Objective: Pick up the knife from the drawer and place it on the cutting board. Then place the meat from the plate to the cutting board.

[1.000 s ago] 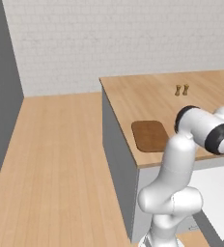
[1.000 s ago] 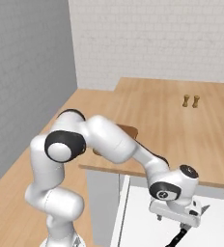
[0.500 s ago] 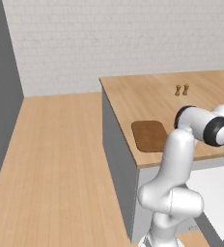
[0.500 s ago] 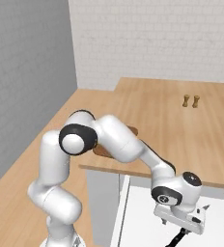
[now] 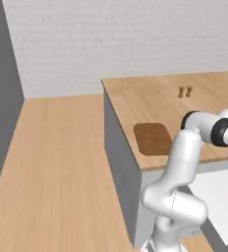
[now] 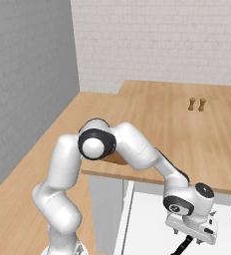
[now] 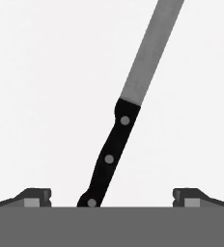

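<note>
Two finger tips of the gripper (image 7: 112, 198) are being held wide apart, gripping nothing, over the knife (image 7: 128, 120) (black handle between them) lying on the white drawer (image 6: 147, 219) floor; the cutting board (image 5: 154, 138) is being left bare near the countertop's (image 5: 150, 98) front edge.

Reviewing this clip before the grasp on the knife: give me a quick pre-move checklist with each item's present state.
1. Gripper open: ok, fingertips stand wide apart.
2. Knife between the fingertips: ok, black handle lies between them, nearer one tip than the other.
3. Knife free: ok, it lies flat on the white drawer floor, untouched.
4. Drawer pulled out: ok, the gripper is down inside it.
5. Cutting board bare for the knife: ok.
6. Meat and plate ready: cannot tell.
</note>
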